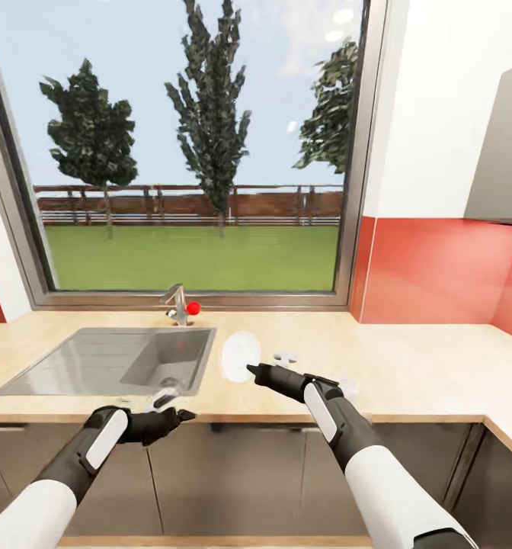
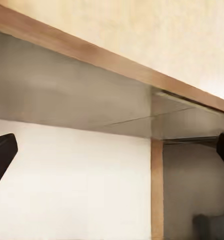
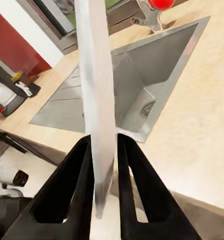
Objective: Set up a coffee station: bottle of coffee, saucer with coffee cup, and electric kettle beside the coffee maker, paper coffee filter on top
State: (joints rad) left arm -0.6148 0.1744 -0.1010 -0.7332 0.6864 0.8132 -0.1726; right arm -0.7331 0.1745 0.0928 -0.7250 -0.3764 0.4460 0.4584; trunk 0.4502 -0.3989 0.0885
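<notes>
Right gripper (image 3: 103, 150) clamps the saucer (image 1: 240, 355) edge-on, held above the countertop (image 1: 424, 366) just beside the sink (image 1: 111, 362). Left gripper (image 1: 181, 416), fingers spread and empty, hangs below the sink's front counter edge.

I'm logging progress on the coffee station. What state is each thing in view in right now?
saucer: held on edge in the right tool, above the counter beside the sink.
right tool: shut on the saucer's rim.
left tool: open, holding nothing, in front of the counter edge.
sink: basin holds nothing.
coffee maker: standing on the counter.
</notes>
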